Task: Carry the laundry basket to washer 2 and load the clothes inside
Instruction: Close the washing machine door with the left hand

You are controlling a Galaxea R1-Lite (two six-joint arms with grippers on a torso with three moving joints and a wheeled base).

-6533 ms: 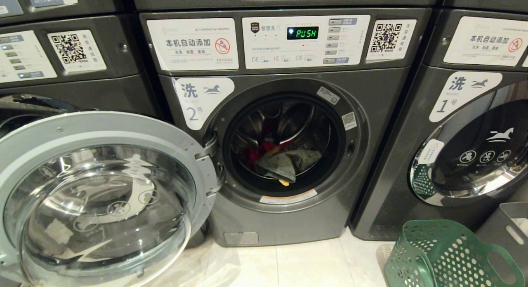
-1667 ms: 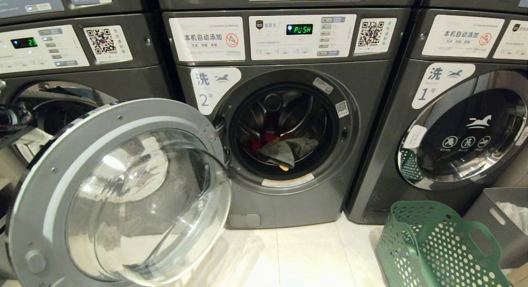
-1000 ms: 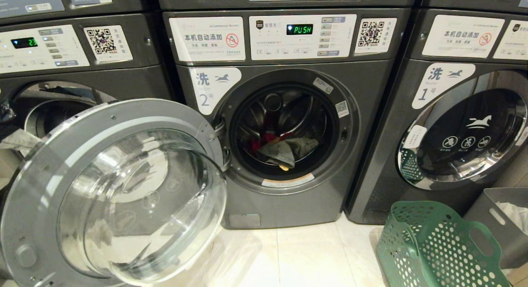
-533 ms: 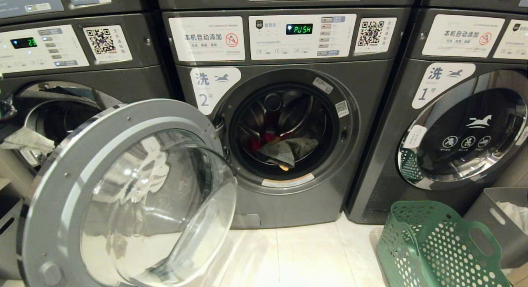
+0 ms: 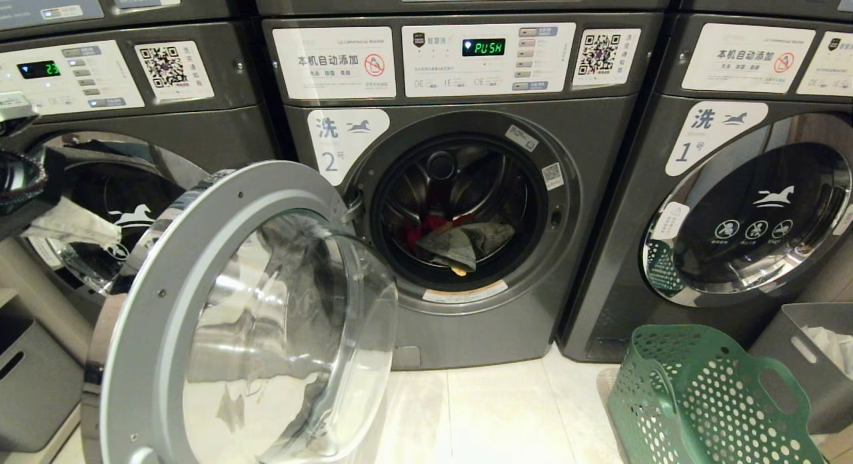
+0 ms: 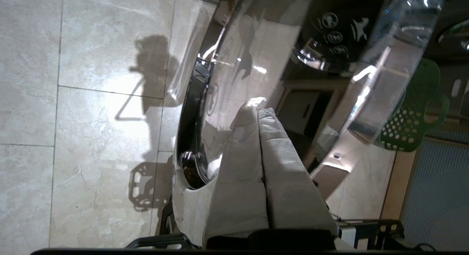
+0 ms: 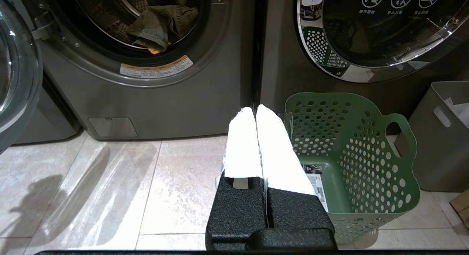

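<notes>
Washer 2 (image 5: pixel 460 204) stands with its door (image 5: pixel 246 317) swung out to the robot's left, the clothes (image 5: pixel 463 244) lie inside the drum, and the green laundry basket (image 5: pixel 706 397) sits emptied on the floor at the right. The left gripper (image 6: pixel 257 112), fingers pressed together and holding nothing, is beside the door's outer face, so it seems the nearer one for pushing the door toward the opening. The right gripper (image 7: pixel 255 112) is closed and empty, beside the basket.

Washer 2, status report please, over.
Left claw shut, behind door. Right claw shut, empty, by green basket. Washer 2 open, clothes inside; door half swung, nothing else blocking.
</notes>
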